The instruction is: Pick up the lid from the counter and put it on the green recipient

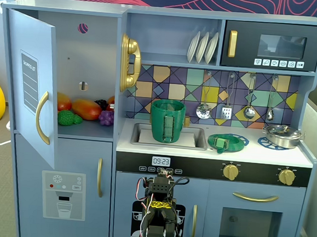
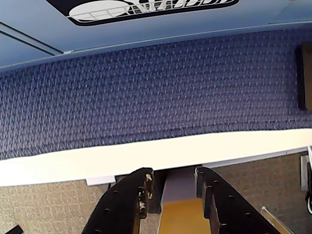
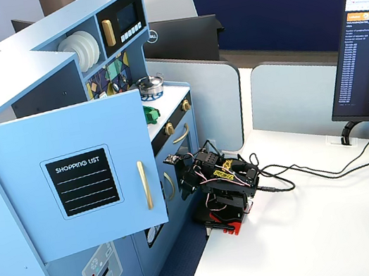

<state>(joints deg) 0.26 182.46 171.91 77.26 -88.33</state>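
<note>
Lid point(image 1: 223, 142) in dark green lies flat on the worktop point(image 1: 303, 158) of the toy kitchen, knob up, resting over a blue burner ring, just right of the sink in a fixed view. The green recipient point(image 1: 167, 120) stands upright in that sink, handle facing the camera, so the lid sits beside it to the right and lower than its rim. The arm is folded low in front of the cabinet, well below both. In the wrist view the tool point(image 2: 171, 181) points down at the carpet, its jaws parted and empty. I judge the reach must go up and slightly right.
</note>
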